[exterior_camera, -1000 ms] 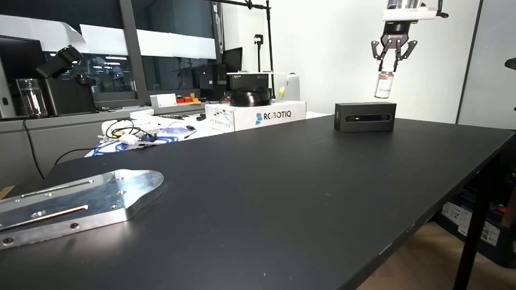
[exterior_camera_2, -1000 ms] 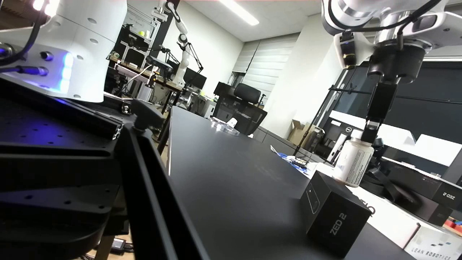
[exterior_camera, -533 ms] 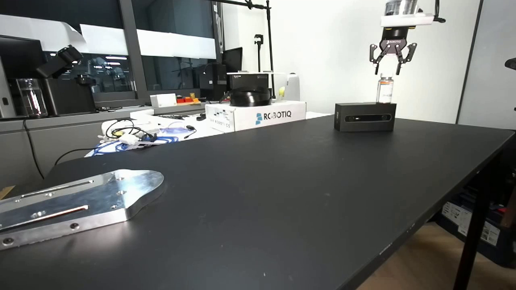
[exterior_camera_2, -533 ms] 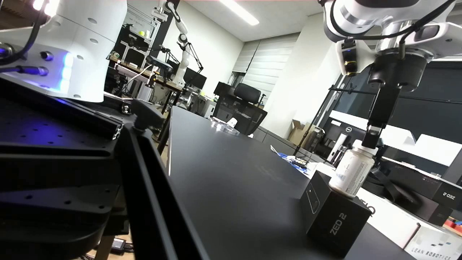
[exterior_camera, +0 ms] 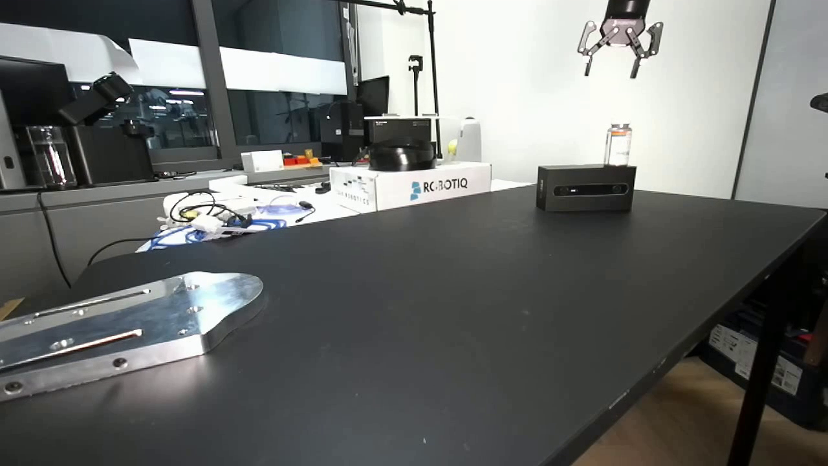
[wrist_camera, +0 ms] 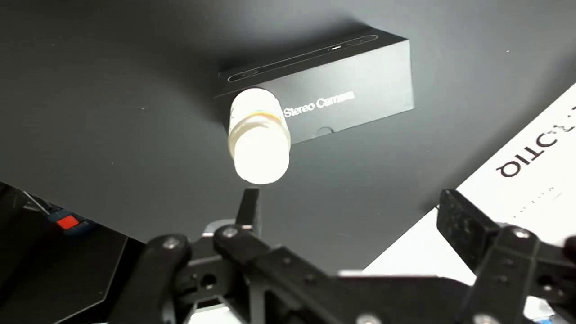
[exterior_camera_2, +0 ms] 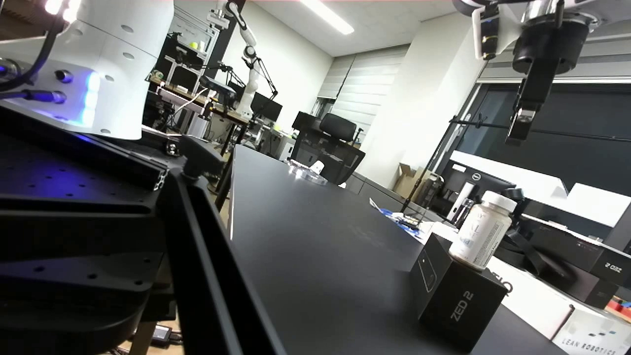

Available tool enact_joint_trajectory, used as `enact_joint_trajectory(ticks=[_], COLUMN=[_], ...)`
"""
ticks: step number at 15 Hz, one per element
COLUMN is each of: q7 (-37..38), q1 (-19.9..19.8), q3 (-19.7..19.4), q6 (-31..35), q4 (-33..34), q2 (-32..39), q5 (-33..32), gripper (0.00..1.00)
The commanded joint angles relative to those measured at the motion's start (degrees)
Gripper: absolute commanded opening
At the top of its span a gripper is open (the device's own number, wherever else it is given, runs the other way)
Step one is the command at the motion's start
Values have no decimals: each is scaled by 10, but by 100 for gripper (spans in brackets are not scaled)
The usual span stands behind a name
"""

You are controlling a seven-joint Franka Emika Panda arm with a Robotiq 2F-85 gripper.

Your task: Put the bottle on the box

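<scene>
See bottle (exterior_camera_2: 481,230) upright on box (exterior_camera: 585,189), near one end of top. See box on table (exterior_camera: 414,310). See gripper (exterior_camera: 610,75) well above bottle, spread wide.

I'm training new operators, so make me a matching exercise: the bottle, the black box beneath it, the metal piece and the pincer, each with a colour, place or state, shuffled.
1. bottle
2. black box
3. metal piece
4. pincer

A. silver and shiny
B. standing on the black box
C. open, holding nothing
D. under the bottle

Pairs: 1-B; 2-D; 3-A; 4-C
</scene>
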Motion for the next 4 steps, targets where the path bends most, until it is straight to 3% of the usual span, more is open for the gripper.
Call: enact_joint_trajectory(ticks=[1,4], q7=[0,0], q1=[-4,-4], q3=[5,6], q6=[-8,-12], q4=[0,-3], q2=[-10,-17], q5=[0,0], gripper=[100,100])
